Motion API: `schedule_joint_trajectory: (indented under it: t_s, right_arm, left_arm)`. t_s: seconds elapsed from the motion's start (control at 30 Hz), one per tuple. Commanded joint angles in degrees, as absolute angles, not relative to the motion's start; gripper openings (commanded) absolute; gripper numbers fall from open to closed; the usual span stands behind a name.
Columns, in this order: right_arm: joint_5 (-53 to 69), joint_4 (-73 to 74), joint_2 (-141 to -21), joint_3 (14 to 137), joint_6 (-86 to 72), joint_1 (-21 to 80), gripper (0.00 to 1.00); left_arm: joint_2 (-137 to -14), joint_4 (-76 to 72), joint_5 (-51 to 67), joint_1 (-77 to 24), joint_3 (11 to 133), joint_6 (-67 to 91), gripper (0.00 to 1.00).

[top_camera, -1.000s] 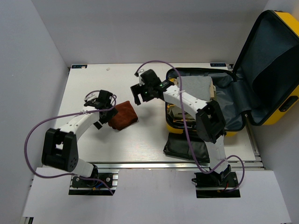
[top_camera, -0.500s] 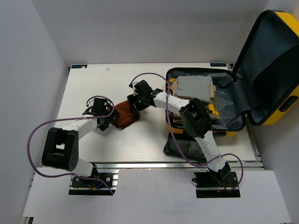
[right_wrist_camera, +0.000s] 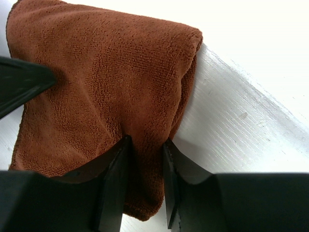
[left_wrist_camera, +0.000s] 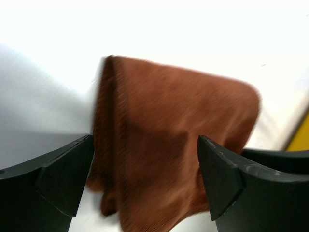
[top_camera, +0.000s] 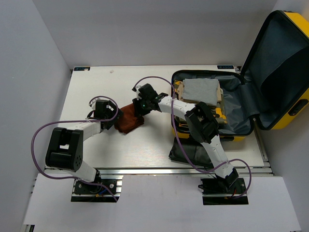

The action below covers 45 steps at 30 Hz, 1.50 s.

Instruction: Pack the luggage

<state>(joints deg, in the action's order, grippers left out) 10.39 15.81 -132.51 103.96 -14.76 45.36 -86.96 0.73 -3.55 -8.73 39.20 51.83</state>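
Right gripper [right_wrist_camera: 145, 145] clenched on brown cloth [right_wrist_camera: 96, 72]; luggage [top_camera: 277, 72] lies open to its right.

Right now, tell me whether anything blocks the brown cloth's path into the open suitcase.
Nothing visible does: only the right arm stretches over the table between the cloth and the suitcase, whose lid stands open.

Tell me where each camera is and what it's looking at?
Top camera: above and behind the arms, looking down at the table, the luggage and both arms.
Left wrist: on the left arm, facing the brown cloth between the open fingers of the left gripper.
Right wrist: on the right arm, looking down at the right gripper pinching a fold.
All three show the cloth.
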Motion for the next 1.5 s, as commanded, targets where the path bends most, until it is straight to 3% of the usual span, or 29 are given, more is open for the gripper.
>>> schedule_joint_trajectory:
  t_s: [0.0, 0.07, 0.1, 0.17, 0.2, 0.23, 0.27, 0.33, 0.57, 0.73, 1.17, 1.47]
  right_arm:
    - [11.6, 14.7, -131.7, 102.7, -14.8, 46.0, 0.36]
    - [11.6, 14.6, -131.5, 102.3, -15.1, 46.0, 0.32]
    - [12.2, 14.3, -131.6, 102.1, -15.1, 46.0, 0.30]
    - [13.0, 14.3, -131.7, 102.2, -14.9, 46.1, 0.21]
    - [13.8, 14.3, -131.7, 102.2, -14.9, 46.1, 0.17]
    - [13.8, 14.3, -131.3, 102.2, -14.8, 46.1, 0.10]
    - [13.5, 14.5, -130.3, 101.9, -14.2, 46.1, 0.02]
    - [12.1, 14.2, -128.3, 100.9, -14.1, 46.0, 0.00]
    - [7.1, 11.7, -111.7, 92.6, -13.1, 45.8, 0.00]
    - [-2.6, 15.1, -98.6, 86.6, -14.1, 45.4, 0.00]
    - [-25.1, 30.9, -73.1, 67.5, -20.5, 32.3, 0.00]
    - [-21.0, 33.0, -70.3, 59.1, -18.2, 20.5, 0.00]
  left_arm:
    - [-92.2, 0.5, -0.6, -8.5, 36.5, 51.0, 0.89]
    - [-93.2, -1.6, -0.1, -9.2, 36.0, 50.9, 0.74]
    - [-93.7, -2.5, 2.0, -9.2, 36.1, 50.3, 0.53]
    - [-94.4, -3.2, 3.9, -9.8, 36.0, 49.4, 0.29]
    - [-94.4, -4.8, 5.3, -9.8, 35.7, 49.2, 0.08]
    - [-93.8, -5.3, 7.6, -9.8, 35.7, 48.9, 0.01]
    - [-93.3, -6.4, 10.3, -10.3, 36.2, 47.6, 0.00]
    - [-89.7, -6.9, 12.2, -11.0, 37.2, 46.7, 0.00]
    - [-76.9, -5.4, 16.0, -16.2, 45.5, 43.8, 0.00]
    - [-75.0, -5.3, 16.6, -21.7, 51.6, 41.9, 0.00]
    - [-94.8, -1.8, 17.5, -41.0, 74.0, 38.8, 0.02]
    - [-113.8, 5.4, 14.7, -47.9, 91.6, 38.2, 0.03]
